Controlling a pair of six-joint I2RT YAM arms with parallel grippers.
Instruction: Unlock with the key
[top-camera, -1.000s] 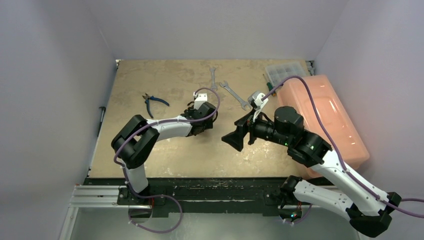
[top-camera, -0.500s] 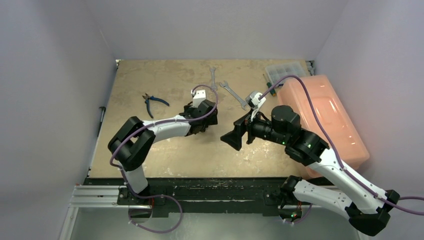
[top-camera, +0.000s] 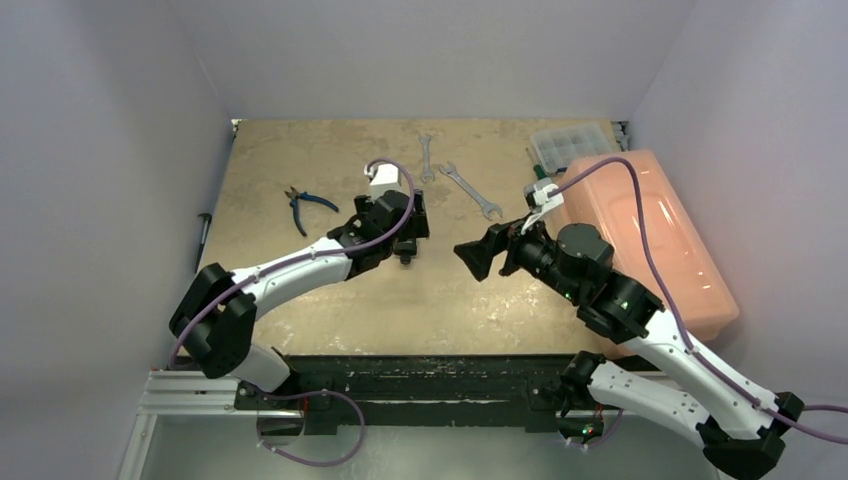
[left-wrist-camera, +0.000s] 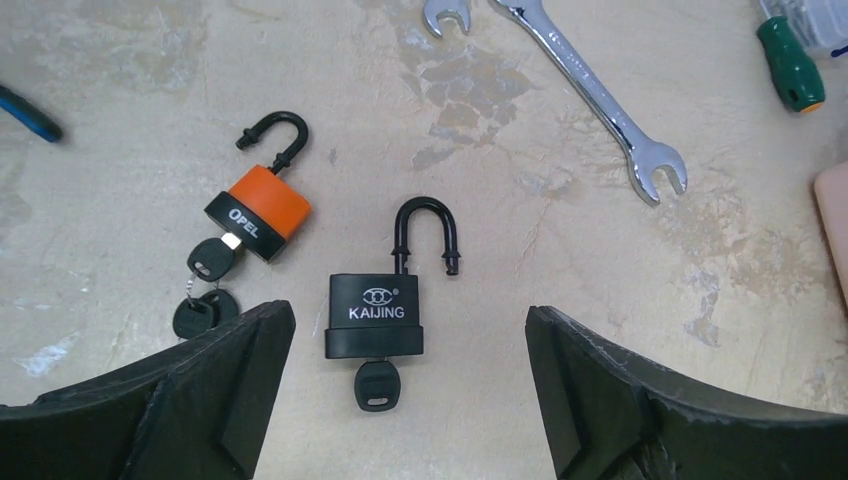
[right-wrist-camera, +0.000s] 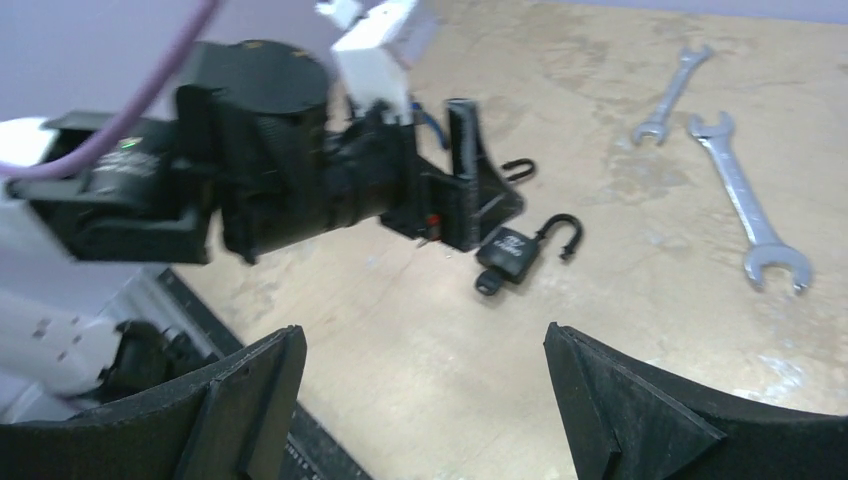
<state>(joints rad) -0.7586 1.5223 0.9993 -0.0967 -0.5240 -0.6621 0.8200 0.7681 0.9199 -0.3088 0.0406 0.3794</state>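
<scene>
Padlock, black and square-bodied with "KAIJING" in white on its face, lies flat on the table, seen directly beneath the left gripper in the left wrist view. Its black shackle stands at 12 o'clock with the left leg seated in the body and the right leg lifted free, so the lock is open. A black-headed key sits in the keyway at 6 o'clock. The left gripper's jaws stand wide, one finger on each side of the lock and apart from it, holding nothing. At 10 o'clock from the black lock, near but apart, lies an orange lock with a black band marked "OPEL", tilted, its hooked shackle also open and two dark keys trailing from its base toward 7 o'clock. A long wrench lies at 1 o'clock, a shorter one at 12 o'clock, and a green-handled screwdriver at 2 o'clock. The right gripper hangs at 3 o'clock from the left one, jaws wide and empty, facing it. In the right wrist view the black lock lies just past the left gripper's fingers.
</scene>
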